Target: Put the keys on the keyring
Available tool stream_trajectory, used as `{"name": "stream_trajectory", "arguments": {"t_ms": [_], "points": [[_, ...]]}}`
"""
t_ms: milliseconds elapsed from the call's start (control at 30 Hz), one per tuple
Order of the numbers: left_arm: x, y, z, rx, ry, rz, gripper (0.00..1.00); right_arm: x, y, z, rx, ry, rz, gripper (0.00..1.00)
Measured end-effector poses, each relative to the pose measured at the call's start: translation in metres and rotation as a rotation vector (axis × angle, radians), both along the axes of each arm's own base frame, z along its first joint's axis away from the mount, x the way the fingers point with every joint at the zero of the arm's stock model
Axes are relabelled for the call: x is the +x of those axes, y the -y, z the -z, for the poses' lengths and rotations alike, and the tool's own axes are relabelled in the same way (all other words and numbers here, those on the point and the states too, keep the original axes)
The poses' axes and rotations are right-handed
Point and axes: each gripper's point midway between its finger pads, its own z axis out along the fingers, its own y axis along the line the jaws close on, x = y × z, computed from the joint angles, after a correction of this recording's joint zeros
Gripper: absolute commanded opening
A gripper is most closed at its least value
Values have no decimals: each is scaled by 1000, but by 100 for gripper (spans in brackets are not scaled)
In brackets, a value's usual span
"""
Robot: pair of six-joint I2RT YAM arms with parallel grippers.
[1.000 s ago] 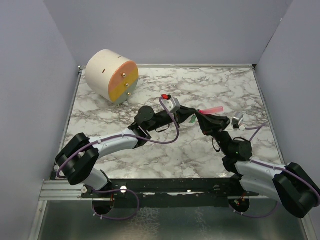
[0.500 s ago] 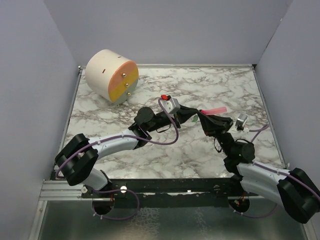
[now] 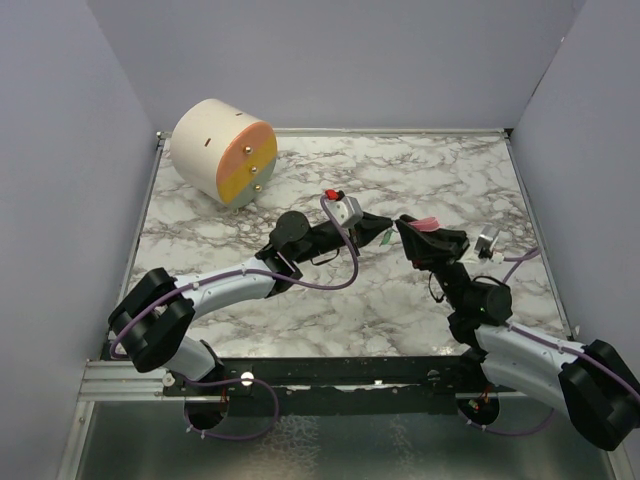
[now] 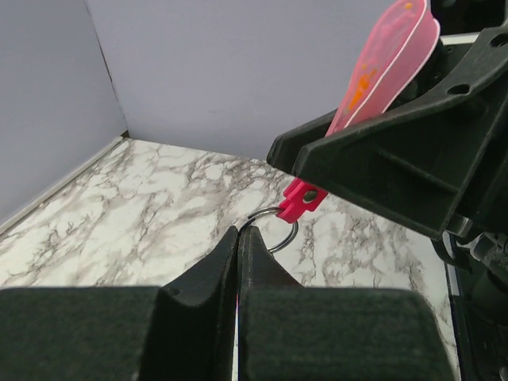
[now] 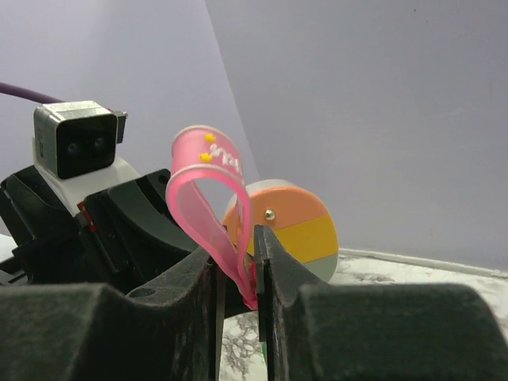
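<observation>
Left jaws were clenched above the green key (image 3: 385,240), their tips right at the silver ring (image 4: 290,236) of the keyring (image 4: 300,200). Right jaws, just opposite, gripped its pink strip (image 5: 208,222), which was bent into a loop. Both hung over the middle of the marble desk (image 3: 450,170), with lavender walls (image 3: 60,150) on three sides. Marble showed all round the jaws. A round cream drum (image 3: 222,150) sat well beyond the left jaws, near the far corner.
</observation>
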Motion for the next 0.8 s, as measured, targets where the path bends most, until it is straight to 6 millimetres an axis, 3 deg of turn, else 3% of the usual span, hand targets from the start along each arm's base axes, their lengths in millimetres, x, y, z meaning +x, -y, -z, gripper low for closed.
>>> {"name": "stream_trajectory", "arguments": {"t_ms": [333,800], "points": [[5,1,4,41,-10,-15,0,4,-2,-6,-1,-7,0,24],[13,-2,7,117,-22,-59,0,17,-3,-3,-68,-120,42,24]]}}
